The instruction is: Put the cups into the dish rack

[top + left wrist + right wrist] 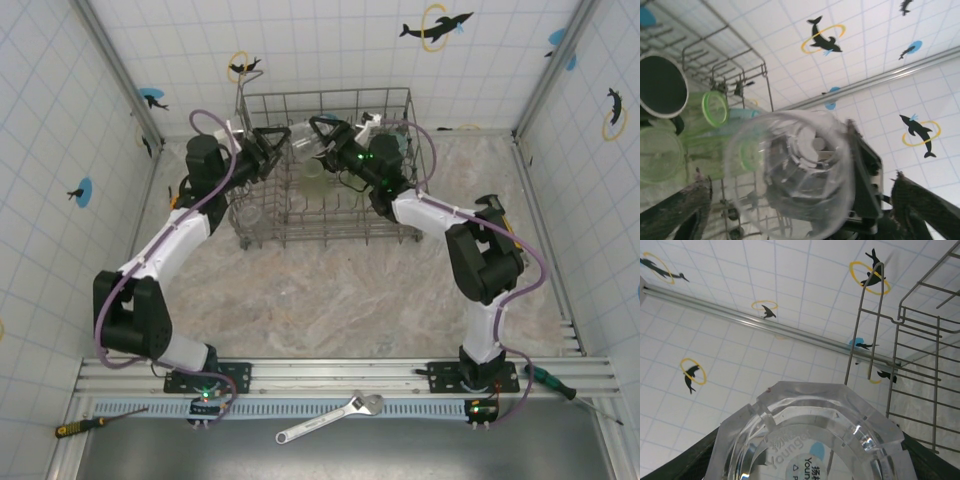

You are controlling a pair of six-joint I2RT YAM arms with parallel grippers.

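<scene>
A clear cup (303,140) hangs on its side above the dish rack (330,232), between my two grippers. My right gripper (322,135) is shut on its faceted base (810,435), with dark fingers at both lower edges of the right wrist view. My left gripper (284,141) stands open, and its fingers (685,212) sit wide of the cup's rim (790,175) without touching it. Inside the rack (767,85) lie a black mug (660,85), light-green tumblers (715,107) and a teal tumbler (742,114).
The rack's wire wall (897,345) rises to the left of the held cup. Another clear cup (248,212) sits in the rack's near left corner. A wrench (330,417) and two screwdrivers (100,423) (570,385) lie at the near edge. Tiled walls enclose the table.
</scene>
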